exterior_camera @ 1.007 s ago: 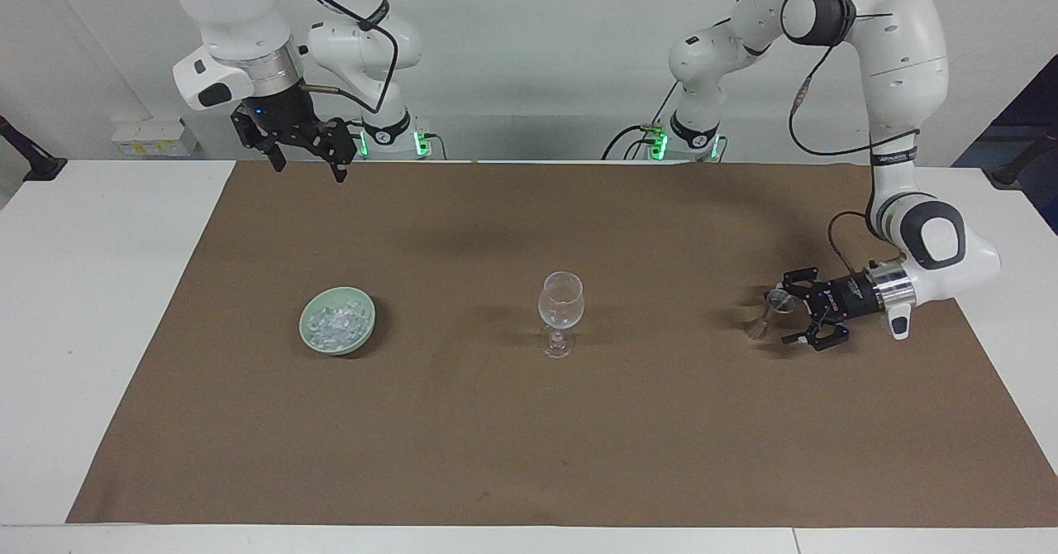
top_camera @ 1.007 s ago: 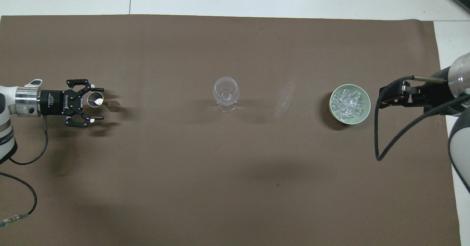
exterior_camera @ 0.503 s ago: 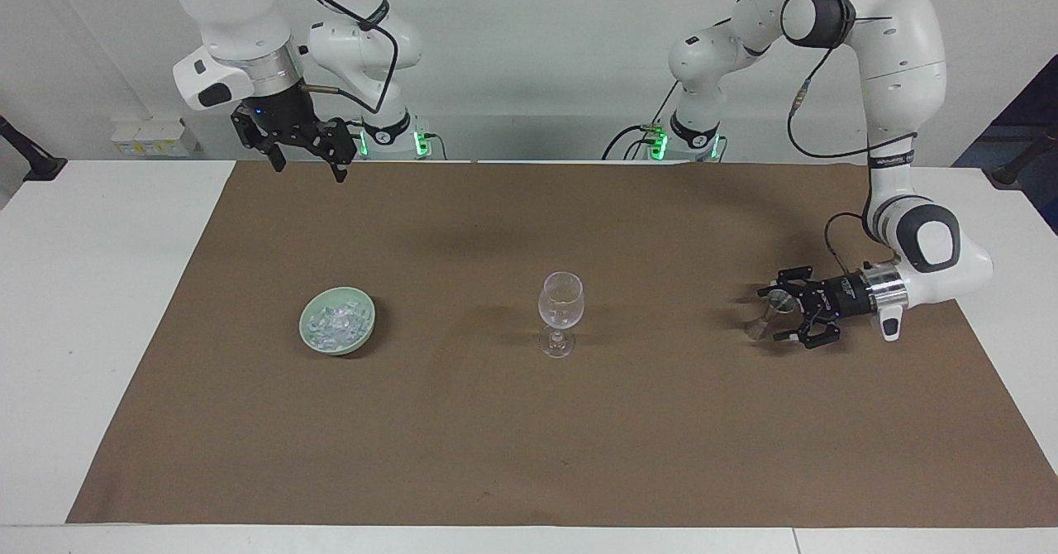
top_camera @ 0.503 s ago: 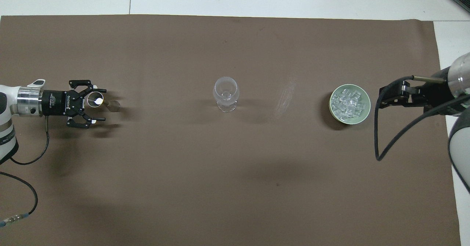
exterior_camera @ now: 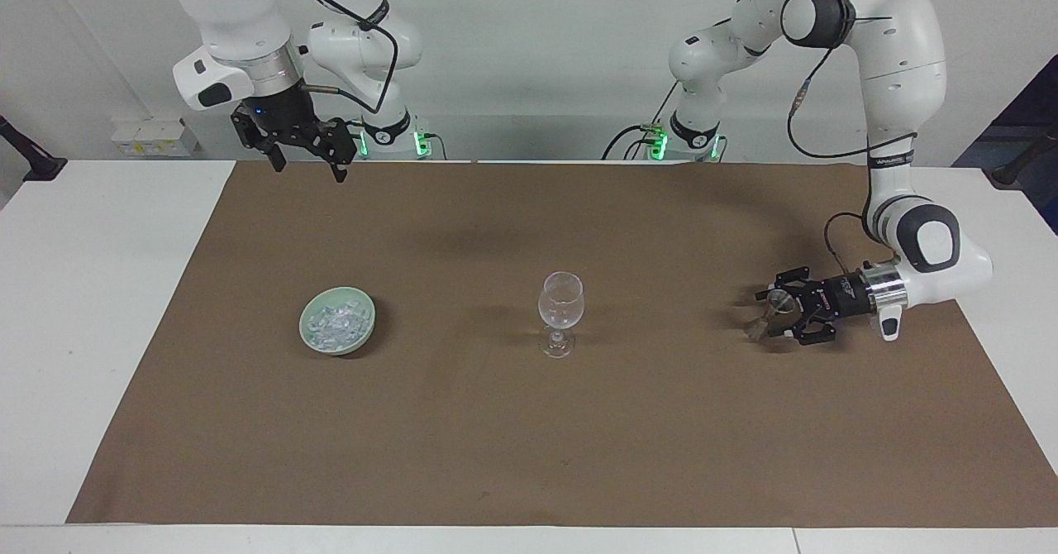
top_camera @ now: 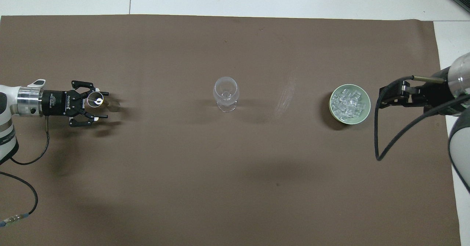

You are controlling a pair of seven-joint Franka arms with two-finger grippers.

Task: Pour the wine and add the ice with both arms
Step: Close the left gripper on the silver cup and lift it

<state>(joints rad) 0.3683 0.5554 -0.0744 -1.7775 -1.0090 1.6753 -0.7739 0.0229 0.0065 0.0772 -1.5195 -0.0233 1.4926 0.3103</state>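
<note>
At the left arm's end of the brown-covered desk point(exterior_camera: 529, 455), the left gripper point(exterior_camera: 775, 316) brackets a small clear glass cup point(exterior_camera: 773, 309), fingers not yet clamped. Next it must grip, lift, then pour into the stemmed wine glass point(exterior_camera: 560, 312) mid-desk. Ice point(exterior_camera: 335, 322) sits in the pale green bowl point(exterior_camera: 307, 335) toward the right arm's end; the right gripper point(exterior_camera: 307, 161) waits spread apart high over the mat beside the bowl.

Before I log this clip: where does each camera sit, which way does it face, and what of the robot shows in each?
Facing view: high across the table, looking at the robots; both arms, the right one cut off at the top, left gripper at a small clear glass, right gripper raised.
Overhead view: above the robots' end, looking steeply down; left gripper, right arm's wrist.
Shared: wine glass, green bowl of ice, brown mat.
</note>
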